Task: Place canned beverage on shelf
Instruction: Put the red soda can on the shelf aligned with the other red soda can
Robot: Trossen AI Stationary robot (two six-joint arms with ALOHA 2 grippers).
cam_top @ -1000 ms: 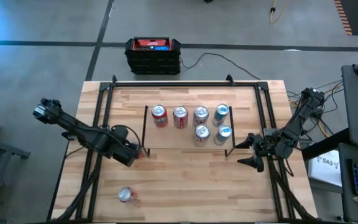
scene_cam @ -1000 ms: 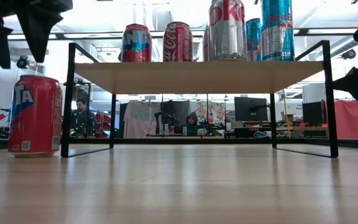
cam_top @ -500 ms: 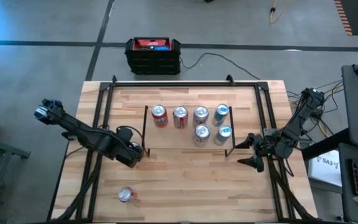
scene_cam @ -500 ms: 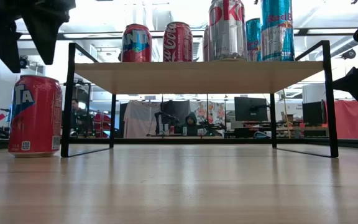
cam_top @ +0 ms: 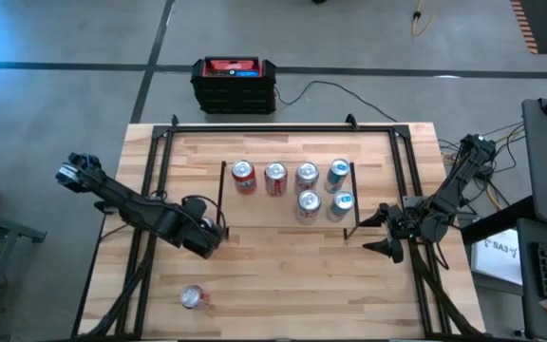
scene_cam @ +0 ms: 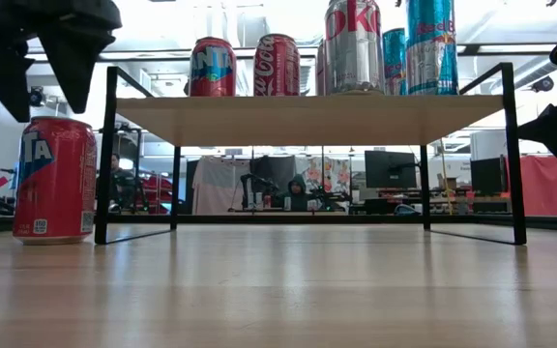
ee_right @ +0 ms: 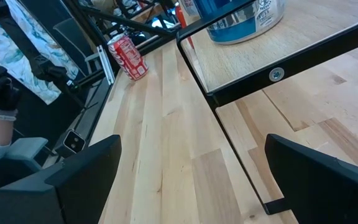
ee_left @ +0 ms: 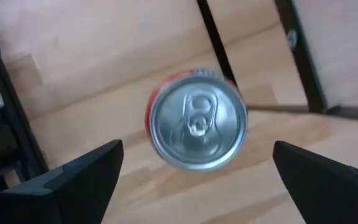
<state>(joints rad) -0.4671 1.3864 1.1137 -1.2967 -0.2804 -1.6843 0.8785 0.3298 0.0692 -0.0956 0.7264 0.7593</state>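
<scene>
While the left gripper (cam_top: 207,235) is hovering straight above a red can (ee_left: 196,127) standing on the table (cam_top: 283,275) just beside the shelf's (cam_top: 278,212) front-left leg, its fingers are spread wide on either side of the can top, gripping nothing. In the low view that red can (scene_cam: 54,180) is sitting upright on the tabletop, just outside the leg. Six cans are already standing on the shelf board. Another can (cam_top: 192,297) is sitting near the table's front edge, well apart from the rest. The right gripper (cam_top: 385,231) is waiting by the shelf's right end, fingers spread, empty. Risks, as judgement: the can is crowding the black leg, so a finger coming down on that side could be striking the leg or the board edge; an off-centre descent could be tipping the can. Lifting it later, the can's base could be catching the shelf edge, or it could be knocking the red cans (cam_top: 243,177) already standing near that end.
</scene>
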